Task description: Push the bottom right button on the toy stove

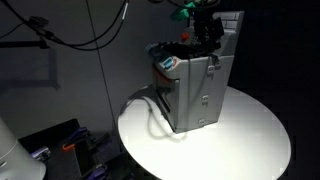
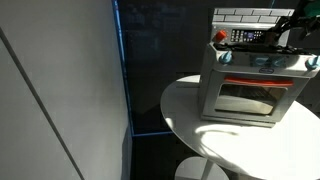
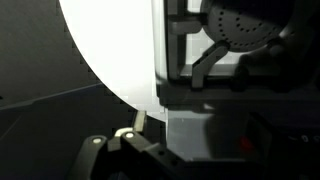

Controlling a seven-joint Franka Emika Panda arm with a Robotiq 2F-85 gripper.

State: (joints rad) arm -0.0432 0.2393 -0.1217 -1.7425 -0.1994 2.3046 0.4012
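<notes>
Starting at the left of an exterior view: thin dark cables (image 1: 75, 44) hanging down, well apart from the rest. Next, the round white worktop (image 1: 250, 140), carrying near its middle the grey boxy toy stove (image 1: 195, 95), upright, with a white tiled wall at the back. Just over the stove top, the dark robot pincer (image 1: 207, 35), hovering close to the burners. Cannot tell whether open or closed: too dark and too small in every view.

Could go wrong in a few ways from here. Could land on the wrong button by coming down a little to one side. Could shove the stove, likely light, across the smooth worktop by pushing slanted and not straight. Could bump the back wall by reaching too far.

Looking from the front in an exterior view: first a big flat grey wall panel (image 2: 60, 90) on the left, then the stove face with its pale oven window (image 2: 247, 95) and a small red knob (image 2: 222, 57), the knob also seen from the side. From the side instead: the grey side panel with a few small clips, hidden from the front. In the wrist view: bright worktop at the left, then a round dark burner (image 3: 240, 25) up close. No button plain to see there, only a tiny red spot (image 3: 245, 145) in shadow, maybe a button, maybe not
</notes>
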